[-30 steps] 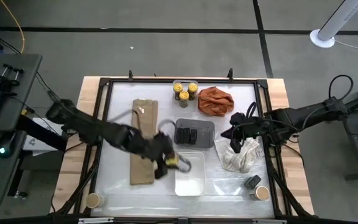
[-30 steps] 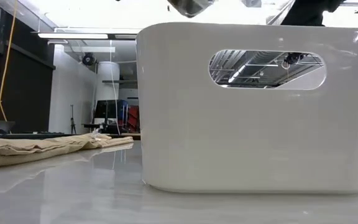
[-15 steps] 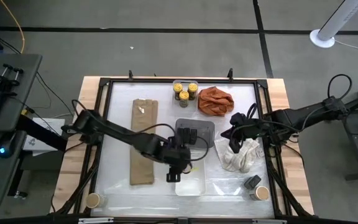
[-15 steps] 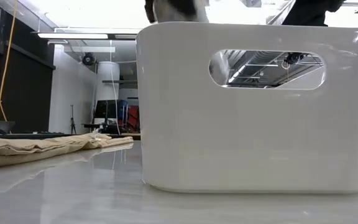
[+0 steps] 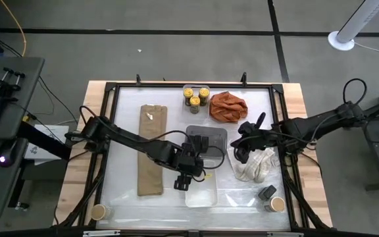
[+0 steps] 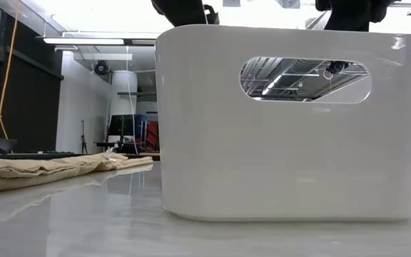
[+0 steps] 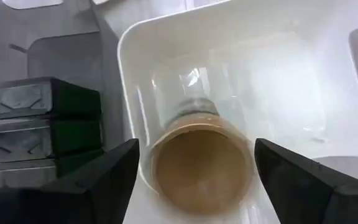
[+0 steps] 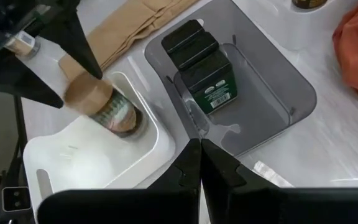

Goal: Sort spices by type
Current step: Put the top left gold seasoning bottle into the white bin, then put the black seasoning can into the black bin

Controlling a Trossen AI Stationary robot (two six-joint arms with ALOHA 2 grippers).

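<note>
Left wrist view: the left gripper (image 7: 194,163) stands spread around a tan-topped tub (image 7: 201,163) inside the white bin (image 7: 278,37), at its corner nearest the grey tray (image 7: 55,53). Lift straight up; do not snag the tub. The right gripper (image 8: 200,163) is closed, empty.

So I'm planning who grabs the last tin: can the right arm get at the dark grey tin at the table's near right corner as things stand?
Probably yes. The dark grey tin lies in the open beside a tan-topped tub, on the right arm's side. The right hand is shut and empty nearby; only the white cloth lies between them, low enough to pass over.
</note>
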